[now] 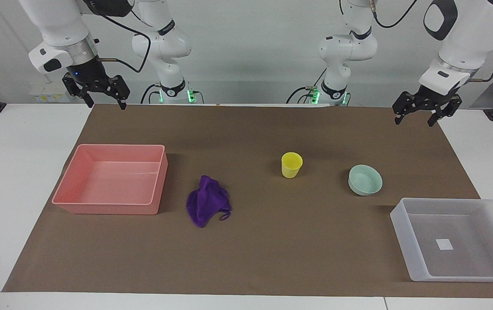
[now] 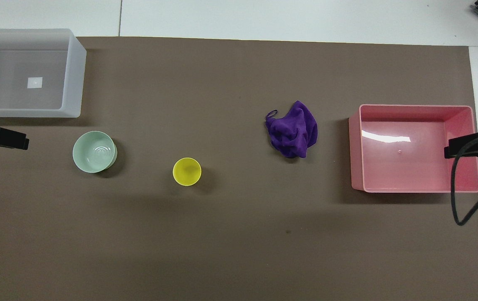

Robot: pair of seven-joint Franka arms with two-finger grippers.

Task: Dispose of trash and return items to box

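Observation:
The purple rag (image 1: 207,200) (image 2: 292,129) lies crumpled on the brown mat beside the pink bin. The yellow cup (image 1: 291,165) (image 2: 186,171) stands upright mid-mat. The mint-green bowl (image 1: 365,180) (image 2: 95,151) sits upright between the cup and the translucent tray (image 1: 401,234) (image 2: 72,75), which holds only its white sticker. My right gripper (image 1: 105,104) (image 2: 469,147) hangs open and empty, raised at the right arm's end of the mat. My left gripper (image 1: 414,122) (image 2: 3,139) hangs open and empty, raised at the left arm's end. Both arms wait.
The pink bin (image 1: 108,209) (image 2: 355,150) stands with nothing in it at the right arm's end of the mat. The brown mat (image 1: 272,258) covers most of the white table. A black cable (image 2: 458,200) hangs from the right arm.

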